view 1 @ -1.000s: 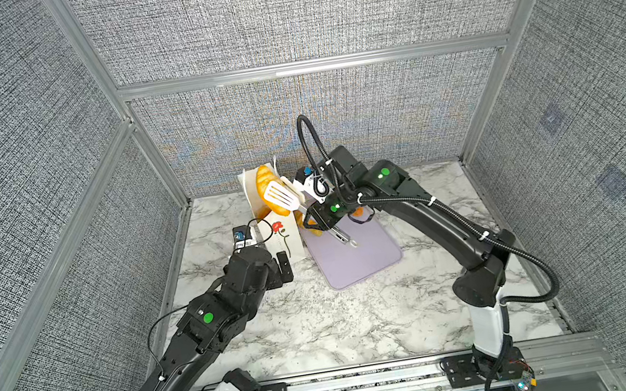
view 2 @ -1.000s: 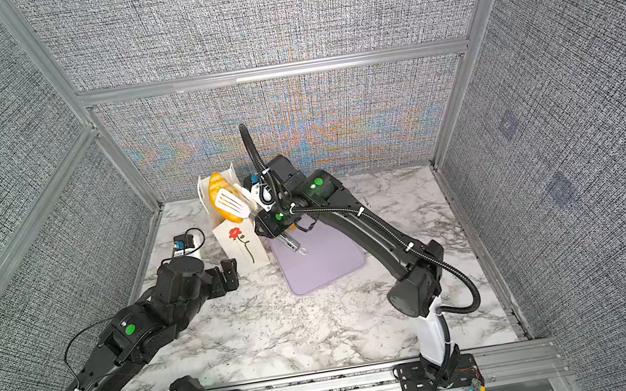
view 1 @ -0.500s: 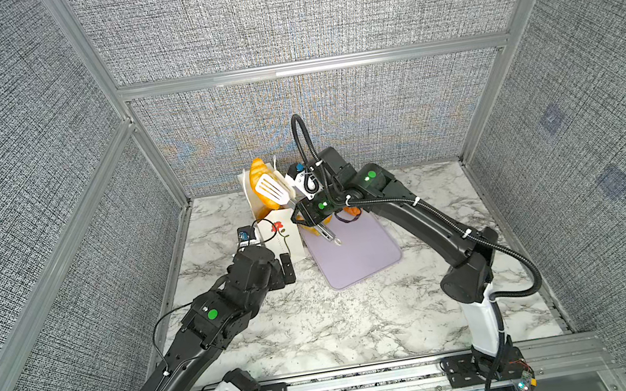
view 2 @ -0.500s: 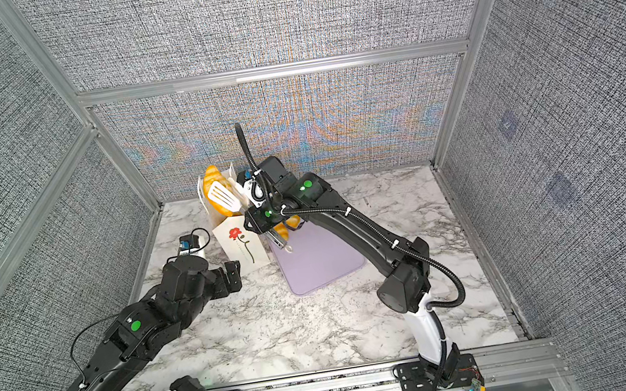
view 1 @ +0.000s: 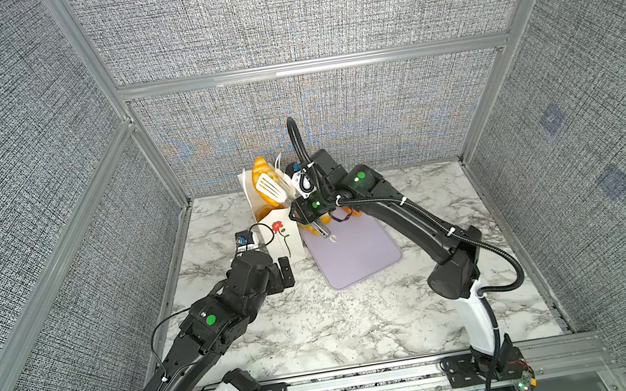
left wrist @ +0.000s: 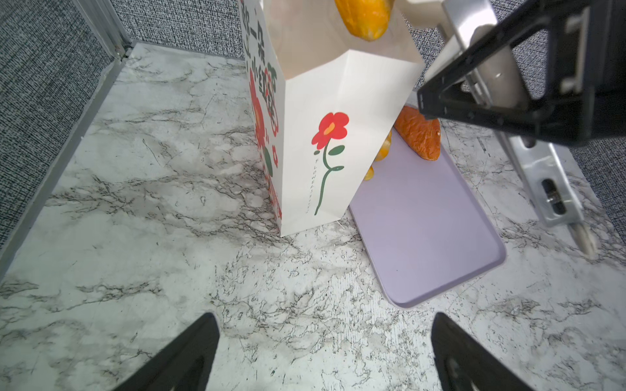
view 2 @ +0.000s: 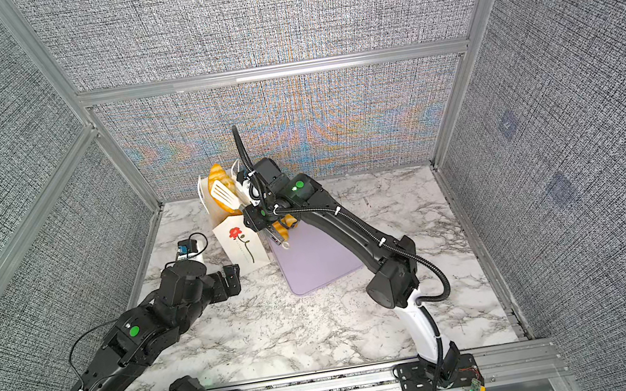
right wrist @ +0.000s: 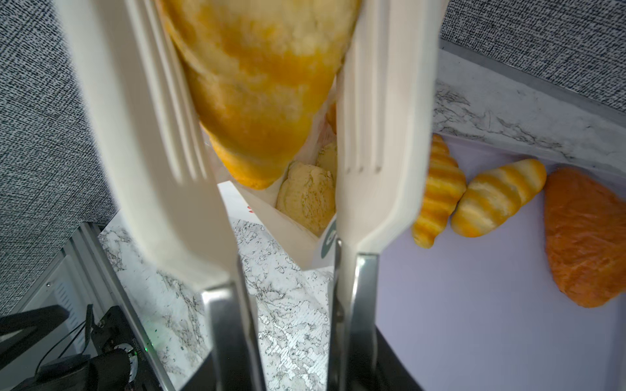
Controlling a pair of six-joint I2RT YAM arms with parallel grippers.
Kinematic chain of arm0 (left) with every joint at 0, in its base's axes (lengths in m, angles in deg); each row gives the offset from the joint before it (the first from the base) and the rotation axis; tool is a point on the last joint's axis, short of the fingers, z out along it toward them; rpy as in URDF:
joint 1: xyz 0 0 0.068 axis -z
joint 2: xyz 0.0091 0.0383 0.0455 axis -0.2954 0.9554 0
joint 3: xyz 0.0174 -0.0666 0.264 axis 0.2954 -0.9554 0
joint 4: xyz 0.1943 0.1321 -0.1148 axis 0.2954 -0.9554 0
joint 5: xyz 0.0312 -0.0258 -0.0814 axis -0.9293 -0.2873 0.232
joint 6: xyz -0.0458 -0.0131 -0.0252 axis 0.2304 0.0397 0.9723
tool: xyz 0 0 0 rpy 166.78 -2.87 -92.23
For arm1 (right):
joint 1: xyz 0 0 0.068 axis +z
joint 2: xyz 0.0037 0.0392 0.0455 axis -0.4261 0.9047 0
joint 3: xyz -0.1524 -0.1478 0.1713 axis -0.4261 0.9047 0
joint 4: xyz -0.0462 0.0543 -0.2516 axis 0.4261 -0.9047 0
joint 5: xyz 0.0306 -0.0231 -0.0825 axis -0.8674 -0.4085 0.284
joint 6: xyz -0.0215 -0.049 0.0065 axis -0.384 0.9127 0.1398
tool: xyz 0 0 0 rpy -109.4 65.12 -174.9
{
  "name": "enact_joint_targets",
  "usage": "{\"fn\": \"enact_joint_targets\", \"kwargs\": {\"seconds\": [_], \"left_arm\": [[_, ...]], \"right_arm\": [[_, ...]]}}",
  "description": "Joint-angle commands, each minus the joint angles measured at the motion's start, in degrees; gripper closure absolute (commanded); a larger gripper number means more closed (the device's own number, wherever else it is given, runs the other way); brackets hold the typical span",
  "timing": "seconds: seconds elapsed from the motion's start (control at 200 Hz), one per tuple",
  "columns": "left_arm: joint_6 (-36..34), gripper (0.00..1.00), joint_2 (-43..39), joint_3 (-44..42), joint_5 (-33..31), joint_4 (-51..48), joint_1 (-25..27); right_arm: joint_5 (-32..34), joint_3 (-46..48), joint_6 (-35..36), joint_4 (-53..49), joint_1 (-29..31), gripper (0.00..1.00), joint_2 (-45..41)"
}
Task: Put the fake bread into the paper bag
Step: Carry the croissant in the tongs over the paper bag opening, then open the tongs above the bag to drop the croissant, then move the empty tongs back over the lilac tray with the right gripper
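Note:
The white paper bag (view 1: 284, 238) (view 2: 240, 243) (left wrist: 325, 142) with a red flower stands upright left of the lilac tray. My right gripper (view 1: 307, 210) (view 2: 260, 217) (right wrist: 294, 338) is shut on the metal arms of white slotted tongs (view 1: 272, 188) (right wrist: 382, 118). A golden croissant of fake bread (view 1: 261, 175) (view 2: 216, 177) (right wrist: 264, 84) hangs between the tong blades over the bag's mouth. More bread (right wrist: 308, 196) lies inside the bag. My left gripper (view 1: 285, 272) (view 2: 233, 280) (left wrist: 325, 352) is open and empty, low over the marble in front of the bag.
The lilac tray (view 1: 358, 257) (left wrist: 423, 220) (right wrist: 474, 304) carries two striped croissants (right wrist: 437, 193) (right wrist: 498, 199) and an orange-brown triangular piece (right wrist: 589, 237) (left wrist: 420, 135) at its far end. Grey fabric walls enclose the marble table; the bag stands near the back left corner.
The right arm carried the tongs and croissant a little left and back, over the bag's mouth. The tong blades have spread slightly. The left arm stayed almost still.

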Motion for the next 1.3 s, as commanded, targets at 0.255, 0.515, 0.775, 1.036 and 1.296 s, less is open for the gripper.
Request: {"fn": "enact_joint_targets", "kwargs": {"seconds": [0.255,0.515,0.775,1.036,1.296], "left_arm": [[0.3,0.01,1.3,0.3,1.6,1.9,0.0],[0.0,0.01,2.1,0.8,2.0,1.3,0.0],[0.1,0.05,3.2,0.8,4.8,4.9,0.1],[0.3,0.01,5.6,-0.4,6.1,10.5,2.4],[2.7,0.01,8.9,-2.5,6.1,13.1,6.3]], "right_arm": [[2.7,-0.9,1.2,-2.4,0.1,0.4,-1.3],[3.2,-0.3,2.9,-4.7,0.5,0.37,-4.4],[5.4,12.9,6.0,-2.9,0.7,0.37,-15.0],[13.0,26.8,6.7,-3.1,-0.7,0.37,-23.5],[19.4,41.3,8.4,-0.8,-5.6,0.38,-29.4]]}}
